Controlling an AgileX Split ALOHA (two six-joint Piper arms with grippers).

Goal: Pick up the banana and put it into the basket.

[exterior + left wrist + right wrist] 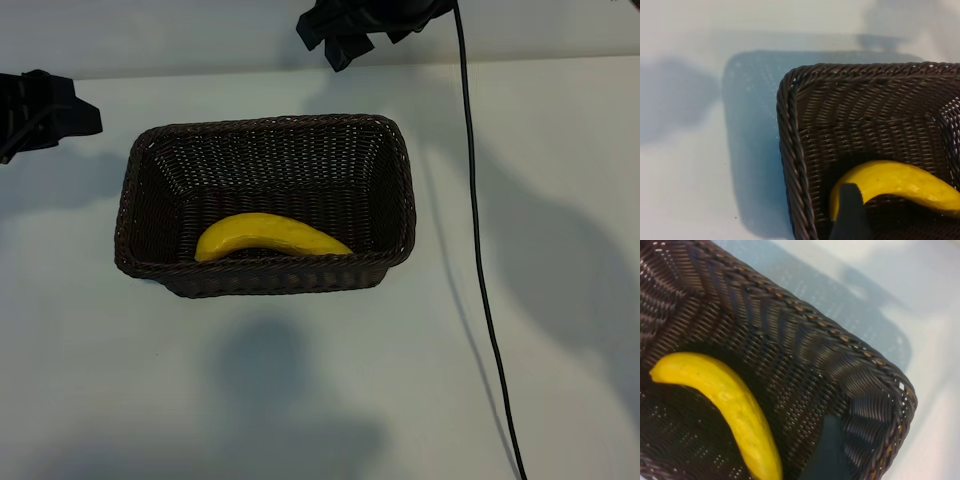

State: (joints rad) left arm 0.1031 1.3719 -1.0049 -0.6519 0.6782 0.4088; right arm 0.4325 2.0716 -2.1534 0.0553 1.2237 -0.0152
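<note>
The banana [268, 237] lies inside the basket [262, 124], down on the woven floor and tucked along the near wall, its curve arching toward the far side. It sits low enough that the rim stands above it all round, so by the look of things the placing is done and nothing is left to carry.

That explains where the arms are. The right claw [352, 35] hangs at the far edge of the scene, above and beyond the basket's far-right corner, jaws spread wide and holding nothing; from its wrist view the banana is seen well clear below, with only a dark fingertip [826, 450] showing over the basket's corner. The left claw [40, 112] sits off at the far left, apart from the basket, also wide open and empty, parked out of the way so the basket stays clear on that side.

The banana itself is smooth and bright yellow, gently curved, fat through the middle and tapering at both ends. No bruising shows on the skin that is visible. The basket is dark brown wicker, rectangular with rounded corners and a braided rim, standing flat on the pale surface [560, 200]. A black cable [478, 250] hangs above that surface to the right of the basket, touching neither it nor the fruit.
</note>
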